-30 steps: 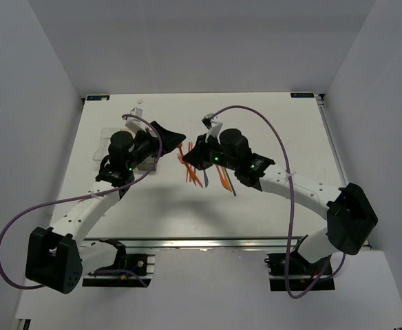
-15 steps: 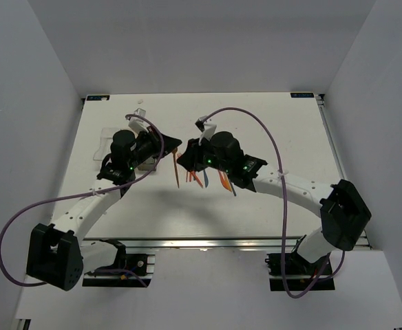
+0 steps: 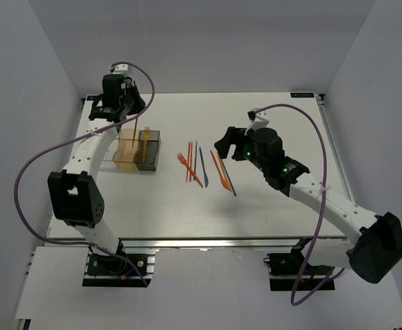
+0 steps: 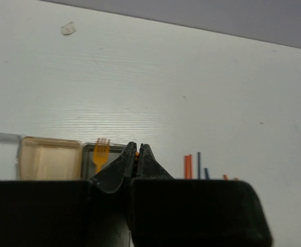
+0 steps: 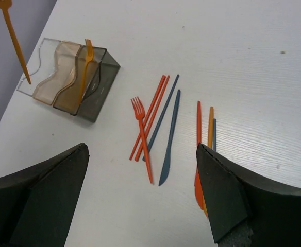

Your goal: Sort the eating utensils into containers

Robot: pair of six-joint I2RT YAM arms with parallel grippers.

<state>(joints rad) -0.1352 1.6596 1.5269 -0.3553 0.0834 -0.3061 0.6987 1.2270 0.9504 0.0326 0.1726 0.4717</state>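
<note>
The containers stand in a row at the left: clear (image 5: 33, 72), tan-orange (image 5: 63, 77) and dark grey (image 5: 98, 77). An orange fork (image 4: 101, 153) stands upright in the dark grey one. My left gripper (image 4: 136, 149) is shut on a thin orange stick (image 5: 15, 43), which hangs over the row. Several eating utensils lie on the table: a red fork (image 5: 143, 136), two red sticks (image 5: 153, 110), a blue knife (image 5: 170, 141), and a red piece (image 5: 198, 128). My right gripper (image 5: 143, 170) hangs open above them, holding nothing.
A small clear scrap (image 4: 68, 29) lies on the white table (image 3: 270, 117) beyond the bins. Grey walls close in the table on the left, back and right. The left arm (image 3: 84, 155) reaches along the left edge.
The left gripper took the orange stick and carried it from the table's middle to the back left, over the bins. The right gripper let go, opened wide and drew back to the right.
</note>
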